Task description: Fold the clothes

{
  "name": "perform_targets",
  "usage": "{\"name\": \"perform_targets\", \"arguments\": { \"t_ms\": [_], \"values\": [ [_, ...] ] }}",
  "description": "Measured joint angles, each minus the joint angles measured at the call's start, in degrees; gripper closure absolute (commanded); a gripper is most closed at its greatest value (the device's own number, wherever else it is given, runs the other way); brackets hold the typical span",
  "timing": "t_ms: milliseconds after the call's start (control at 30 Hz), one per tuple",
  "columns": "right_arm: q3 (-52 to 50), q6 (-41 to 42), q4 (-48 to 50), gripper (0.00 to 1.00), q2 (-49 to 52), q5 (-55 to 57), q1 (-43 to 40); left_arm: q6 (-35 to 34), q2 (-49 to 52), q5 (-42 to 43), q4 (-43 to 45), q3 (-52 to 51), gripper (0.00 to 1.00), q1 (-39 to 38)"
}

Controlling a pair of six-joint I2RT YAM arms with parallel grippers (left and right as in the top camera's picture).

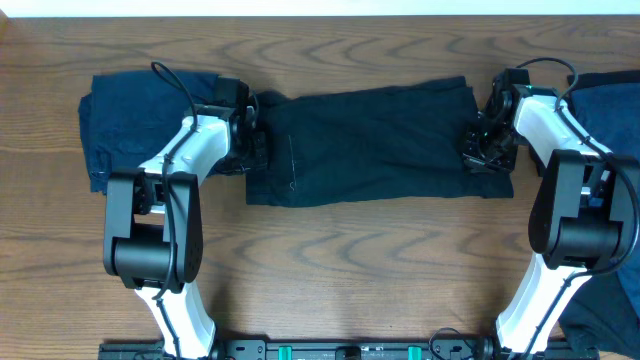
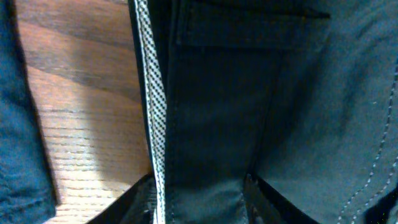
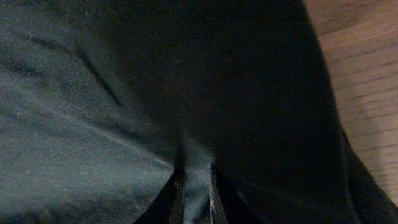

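Because a fold needs both ends of a garment under control, the black shorts [image 1: 375,140] lay spread flat across the middle of the worktop [image 1: 350,260], their long side running left to right, with one arm posted at each short end. The left jaws sat at the left end, where the pale grey waistband strip [image 2: 155,124] ran along the hem. In the left wrist view a broad band of the black cloth passed between the two fingers, but whether they pressed it or merely straddled it I cannot tell. The right jaws sat at the right end and were still slightly open on the shorts: the right wrist view showed a narrow ridge of dark cloth between fingers drawn close together. A grip there would probably serve to lift the right edge and carry it over toward the left. A navy garment [image 1: 135,120] lay just left of the shorts, likely set aside, and another navy garment [image 1: 610,100] lay at the far right edge of the worktop, apart from the shorts.
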Motion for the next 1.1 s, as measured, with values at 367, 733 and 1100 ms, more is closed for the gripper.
{"name": "perform_targets", "arguments": {
  "t_ms": [367,733,1100],
  "values": [
    [0.0,0.0,-0.02,0.85,0.0,0.0,0.0,-0.68,0.17,1.18,0.44,0.0,0.77,-0.22],
    [0.0,0.0,0.0,0.87,0.0,0.02,0.0,-0.55,0.15,2.21,0.7,0.07,0.94,-0.48],
    [0.0,0.04,-0.02,0.88,0.0,0.17,0.0,-0.79,-0.09,2.14,0.61,0.17,0.94,-0.48]
  ]
}}
